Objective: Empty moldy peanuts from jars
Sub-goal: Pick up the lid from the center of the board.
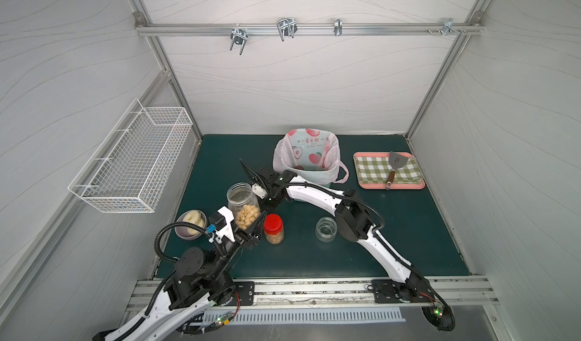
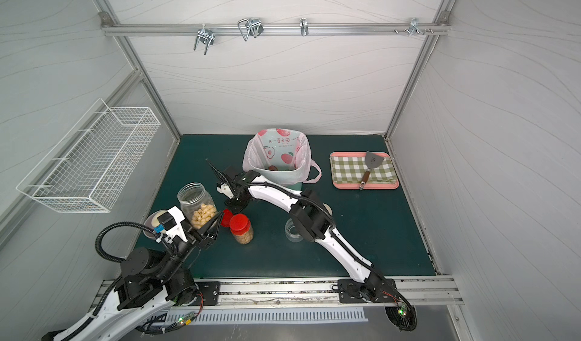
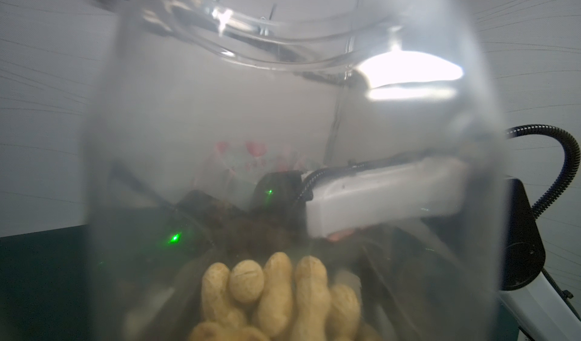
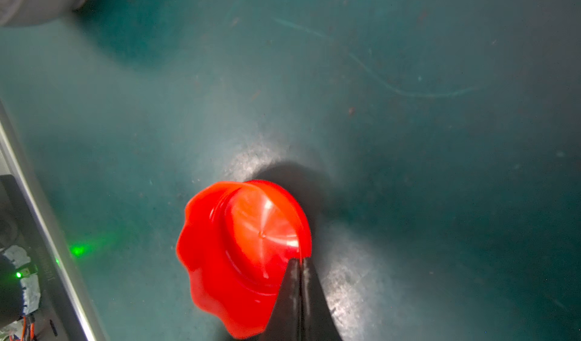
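Observation:
In both top views my left gripper [image 1: 246, 222] is shut on a tall clear jar [image 1: 241, 198] with no lid, held upright just above the mat. The moldy peanuts [image 1: 248, 216] fill its lower part and show close up in the left wrist view [image 3: 276, 289]. My right gripper [image 4: 300, 260] is shut on the rim of a loose red lid [image 4: 239, 254], low over the mat; that lid [image 2: 225, 218] shows beside the held jar. A second jar [image 1: 273, 229] with a red lid and peanuts stands on the mat. A short empty jar [image 1: 326, 228] stands open by my right arm.
A mint-green bin [image 1: 309, 166] with a pink printed bag stands behind my right wrist. A bowl of pale, rounded food sits left of my left gripper. A pink tray [image 1: 389, 171] with checked cloth and spatula lies at the back right. A wire basket [image 1: 132, 163] hangs on the left wall.

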Tool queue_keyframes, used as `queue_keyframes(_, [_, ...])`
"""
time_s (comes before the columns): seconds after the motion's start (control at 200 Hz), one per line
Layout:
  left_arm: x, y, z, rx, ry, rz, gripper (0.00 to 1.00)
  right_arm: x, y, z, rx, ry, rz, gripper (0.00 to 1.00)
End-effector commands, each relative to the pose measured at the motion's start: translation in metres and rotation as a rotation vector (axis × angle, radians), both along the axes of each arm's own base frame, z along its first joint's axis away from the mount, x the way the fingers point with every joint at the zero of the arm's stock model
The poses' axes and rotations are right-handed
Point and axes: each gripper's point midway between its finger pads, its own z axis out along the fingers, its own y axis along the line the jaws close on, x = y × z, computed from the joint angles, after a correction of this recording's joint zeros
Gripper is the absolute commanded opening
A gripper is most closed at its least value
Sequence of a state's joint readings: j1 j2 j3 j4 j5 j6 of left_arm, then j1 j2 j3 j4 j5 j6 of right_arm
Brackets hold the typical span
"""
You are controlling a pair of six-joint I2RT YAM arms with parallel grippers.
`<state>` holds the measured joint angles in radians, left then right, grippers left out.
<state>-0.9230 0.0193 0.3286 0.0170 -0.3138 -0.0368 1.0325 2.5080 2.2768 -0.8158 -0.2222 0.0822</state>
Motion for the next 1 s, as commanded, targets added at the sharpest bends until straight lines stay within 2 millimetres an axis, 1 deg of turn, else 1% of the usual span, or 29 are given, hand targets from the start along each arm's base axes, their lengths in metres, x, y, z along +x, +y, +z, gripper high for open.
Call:
queue_keyframes(0.0, [-0.006, 0.008, 0.022, -0.052, -0.057, 0.001, 0.26, 0.011, 0.004, 0.054, 0.099, -0.046, -0.005, 0.02])
queue_keyframes(0.07, [-0.006, 0.008, 0.022, -0.051, -0.058, -0.001, 0.26, 0.014, 0.003, 0.065, 0.122, -0.048, -0.014, 0.00])
queue_keyframes(0.22, [-0.007, 0.007, 0.022, -0.050, -0.058, -0.005, 0.26, 0.021, 0.002, 0.093, 0.174, -0.066, -0.023, 0.00])
queue_keyframes(0.335, [-0.007, 0.007, 0.022, -0.051, -0.060, -0.008, 0.26, 0.024, 0.000, 0.120, 0.214, -0.098, -0.028, 0.00])
queue_keyframes(0.48, [-0.008, 0.005, 0.023, -0.057, -0.061, -0.016, 0.26, 0.032, -0.007, 0.157, 0.247, -0.159, -0.053, 0.00])
queue_keyframes(0.59, [-0.008, 0.005, 0.023, -0.058, -0.063, -0.017, 0.26, 0.031, -0.015, 0.187, 0.279, -0.195, -0.063, 0.00])
queue_keyframes(0.64, [-0.008, 0.005, 0.023, -0.058, -0.062, -0.018, 0.26, 0.028, -0.019, 0.197, 0.288, -0.203, -0.062, 0.00])
queue_keyframes(0.735, [-0.008, 0.005, 0.023, -0.060, -0.064, -0.019, 0.26, 0.024, -0.031, 0.213, 0.287, -0.218, -0.075, 0.00])
queue_keyframes(0.82, [-0.008, 0.005, 0.023, -0.060, -0.065, -0.019, 0.26, 0.020, -0.047, 0.220, 0.262, -0.241, -0.101, 0.00])
queue_keyframes(0.855, [-0.008, 0.005, 0.023, -0.062, -0.066, -0.019, 0.26, 0.020, -0.055, 0.222, 0.247, -0.252, -0.116, 0.00])
queue_keyframes(0.885, [-0.008, 0.005, 0.024, -0.061, -0.067, -0.020, 0.26, 0.018, -0.063, 0.226, 0.241, -0.265, -0.130, 0.00])
queue_keyframes(0.996, [-0.008, 0.004, 0.023, -0.062, -0.066, -0.022, 0.26, 0.012, -0.096, 0.229, 0.185, -0.300, -0.175, 0.00])
